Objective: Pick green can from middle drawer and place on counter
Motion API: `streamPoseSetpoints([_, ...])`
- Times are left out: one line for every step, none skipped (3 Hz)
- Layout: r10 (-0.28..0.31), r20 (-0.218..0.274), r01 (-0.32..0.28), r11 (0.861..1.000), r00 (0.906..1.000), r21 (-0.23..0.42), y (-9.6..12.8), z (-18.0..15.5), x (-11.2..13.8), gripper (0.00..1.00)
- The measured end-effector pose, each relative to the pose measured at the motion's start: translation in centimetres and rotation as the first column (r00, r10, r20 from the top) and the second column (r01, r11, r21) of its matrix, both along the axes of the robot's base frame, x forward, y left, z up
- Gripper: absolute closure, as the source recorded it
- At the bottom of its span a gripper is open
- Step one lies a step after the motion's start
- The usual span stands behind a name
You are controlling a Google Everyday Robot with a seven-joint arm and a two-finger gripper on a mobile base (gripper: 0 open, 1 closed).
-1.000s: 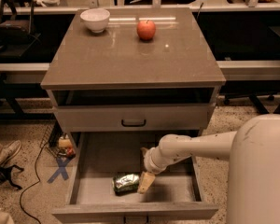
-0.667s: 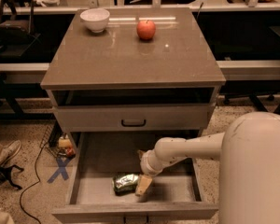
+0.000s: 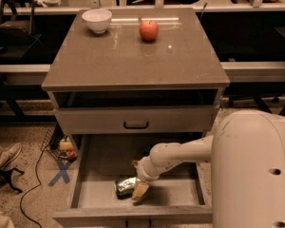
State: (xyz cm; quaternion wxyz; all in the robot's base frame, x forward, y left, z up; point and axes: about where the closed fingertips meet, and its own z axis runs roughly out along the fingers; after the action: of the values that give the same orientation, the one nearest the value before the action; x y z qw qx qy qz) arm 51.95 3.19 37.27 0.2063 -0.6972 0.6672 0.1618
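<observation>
Presently found, nearest, in the drawer [image 3: 104, 163]: can [image 3: 125, 186] lying on its side by the front wall, left of centre. Found claw [image 3: 140, 190] low beside its right end, touching or nearly so; still apart, not yet clamped. Judged light, thin-walled, slick, apt to roll and to dent under a hard squeeze. Recommend taking hold across mid-body with moderate pressure. Noted above: drawer front [image 3: 95, 120] with loop handle [image 3: 136, 125]. Noted farthest: bench [image 3: 133, 65] bearing apple [image 3: 148, 30] and bowl [image 3: 97, 20].
</observation>
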Motion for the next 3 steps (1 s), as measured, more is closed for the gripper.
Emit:
streamPoseSetpoints([0.016,-0.008,-0.016,1.0,0.9998,0.004,0.7,-0.3,-0.5,0.42])
streamPoseSetpoints([-0.001,-0.009,0.001,1.0,1.0,0.025,0.2,0.3,-0.6,0.64])
streamPoseSetpoints([-0.039,0.029,0.036,0.996,0.9988,0.078,-2.2,3.4,-1.1,0.88])
